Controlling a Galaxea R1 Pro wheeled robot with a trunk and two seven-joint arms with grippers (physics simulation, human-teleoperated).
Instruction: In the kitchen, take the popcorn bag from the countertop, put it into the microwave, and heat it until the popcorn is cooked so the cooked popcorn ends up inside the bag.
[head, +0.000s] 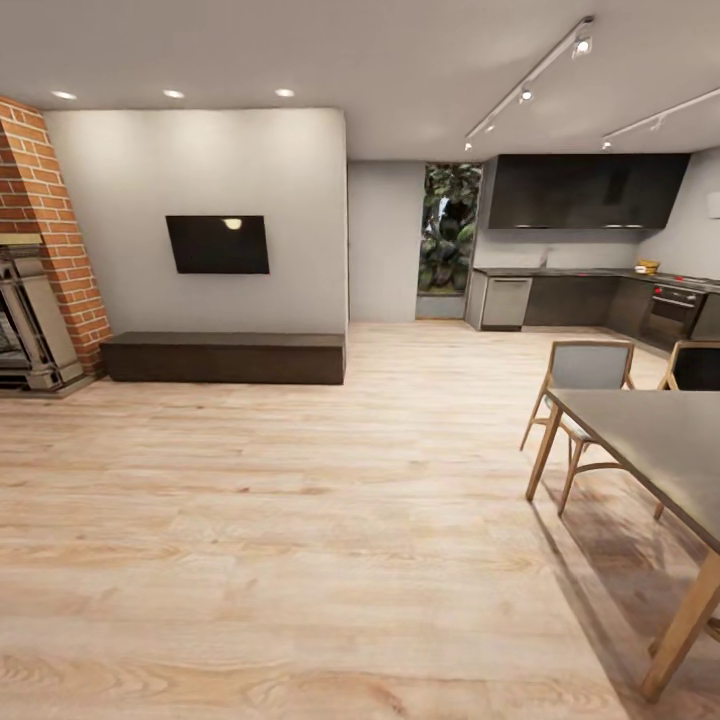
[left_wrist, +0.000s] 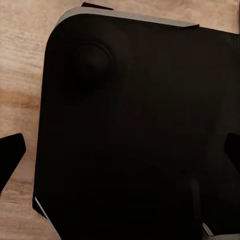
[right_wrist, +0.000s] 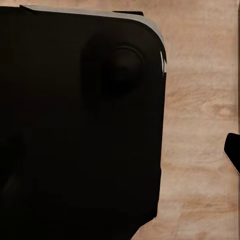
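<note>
I see the countertop (head: 560, 271) far off across the wood floor (head: 300, 520), past the dining table (head: 660, 440); popcorn bag and microwave I can't make out. Nothing's done yet: I judge the drive comes first. Both grippers' jaws, I cannot tell.

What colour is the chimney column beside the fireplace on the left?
Red-orange brick with pale mortar lines, clearest in the head view.

I can't make out any lettering, brand, number or sign from here. The wall screen (head: 218, 244) is dark and blank, and the far kitchen cabinets (head: 585, 190) and oven (head: 672, 312) are too small to show any markings.
</note>
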